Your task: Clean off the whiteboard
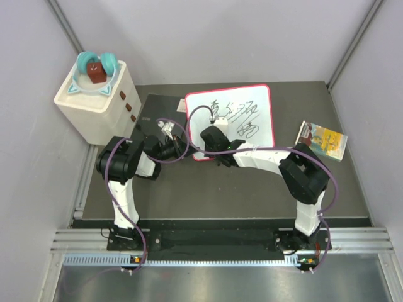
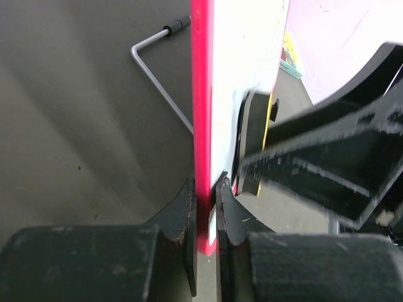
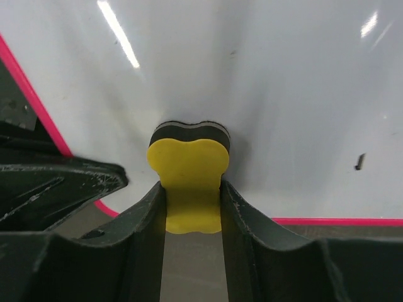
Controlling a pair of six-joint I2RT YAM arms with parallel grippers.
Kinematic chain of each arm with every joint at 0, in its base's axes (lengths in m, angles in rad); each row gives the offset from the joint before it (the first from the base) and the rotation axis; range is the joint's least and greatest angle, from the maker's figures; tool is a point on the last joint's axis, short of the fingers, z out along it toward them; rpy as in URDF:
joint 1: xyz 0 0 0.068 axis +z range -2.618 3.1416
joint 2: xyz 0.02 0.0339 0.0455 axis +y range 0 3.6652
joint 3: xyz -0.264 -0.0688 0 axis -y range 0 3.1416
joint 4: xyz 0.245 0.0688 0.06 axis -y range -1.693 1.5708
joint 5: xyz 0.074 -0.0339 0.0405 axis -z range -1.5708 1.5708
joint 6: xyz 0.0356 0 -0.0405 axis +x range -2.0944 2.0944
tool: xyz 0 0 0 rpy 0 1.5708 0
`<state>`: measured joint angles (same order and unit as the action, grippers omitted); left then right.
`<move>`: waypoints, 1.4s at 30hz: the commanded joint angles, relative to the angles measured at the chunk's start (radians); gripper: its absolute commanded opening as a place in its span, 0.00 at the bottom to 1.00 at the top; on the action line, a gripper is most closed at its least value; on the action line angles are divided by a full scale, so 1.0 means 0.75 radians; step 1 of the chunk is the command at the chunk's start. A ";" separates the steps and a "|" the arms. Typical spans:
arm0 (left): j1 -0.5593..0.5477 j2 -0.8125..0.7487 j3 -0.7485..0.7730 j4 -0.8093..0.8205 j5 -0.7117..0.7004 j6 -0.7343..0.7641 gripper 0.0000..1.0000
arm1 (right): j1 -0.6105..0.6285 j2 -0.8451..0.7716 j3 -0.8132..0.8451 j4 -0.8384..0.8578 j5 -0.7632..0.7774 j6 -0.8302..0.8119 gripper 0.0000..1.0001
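Black handwritten scribbles (image 1: 236, 117) run across the upper middle of your whiteboard (image 1: 258, 100). They are loose strokes you cannot read as words. From the right wrist view, one short black dash shows near the lower right of the glossy white surface, with ceiling lights reflected as streaks above it.

The board is a rectangle with a thin red frame and rounded corners. It sits at the far middle of the dark matte table (image 1: 220, 189), with its left edge over a dark grey flat slab (image 1: 157, 113).

Your left gripper (image 2: 206, 214) is clenched on the board's red edge, one black finger on each face. Beyond it, a thin bent metal rod (image 2: 157, 69) with a black sleeve at its tip lies on the table.

Your right gripper (image 3: 192, 201) is clamped on a small eraser (image 3: 189, 173). It has smooth yellow foam with a lobed outline, backed by a dark felt layer. The felt end meets the white surface near the board's lower left corner.

At the far left stands a white box (image 1: 101, 107) with small brown drawer pulls and teal and brown items on top. A colourful printed booklet (image 1: 322, 140) lies to the right of the board, and its lettering is too small to read.
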<state>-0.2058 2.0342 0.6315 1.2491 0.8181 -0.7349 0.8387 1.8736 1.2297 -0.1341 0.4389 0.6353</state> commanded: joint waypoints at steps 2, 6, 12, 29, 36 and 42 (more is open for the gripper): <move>0.015 0.041 -0.040 -0.082 -0.093 0.119 0.00 | -0.030 0.138 0.005 -0.071 -0.096 0.018 0.00; 0.015 0.043 -0.038 -0.082 -0.093 0.117 0.00 | -0.067 0.122 0.023 -0.103 -0.096 0.010 0.00; 0.013 0.039 -0.038 -0.078 -0.093 0.117 0.00 | -0.210 0.028 -0.013 -0.138 -0.127 0.000 0.00; 0.013 0.039 -0.040 -0.070 -0.093 0.113 0.00 | -0.412 -0.048 -0.140 -0.169 0.008 -0.070 0.00; 0.013 0.014 -0.059 -0.085 -0.127 0.121 0.00 | -0.470 -0.044 -0.069 -0.157 -0.017 -0.133 0.00; 0.015 0.008 -0.063 -0.084 -0.134 0.123 0.00 | -0.523 -0.015 0.039 -0.220 -0.017 -0.164 0.00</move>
<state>-0.2119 2.0377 0.6254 1.2655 0.8135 -0.7349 0.5606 1.7760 1.2068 -0.3042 0.2550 0.5632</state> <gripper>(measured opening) 0.122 0.341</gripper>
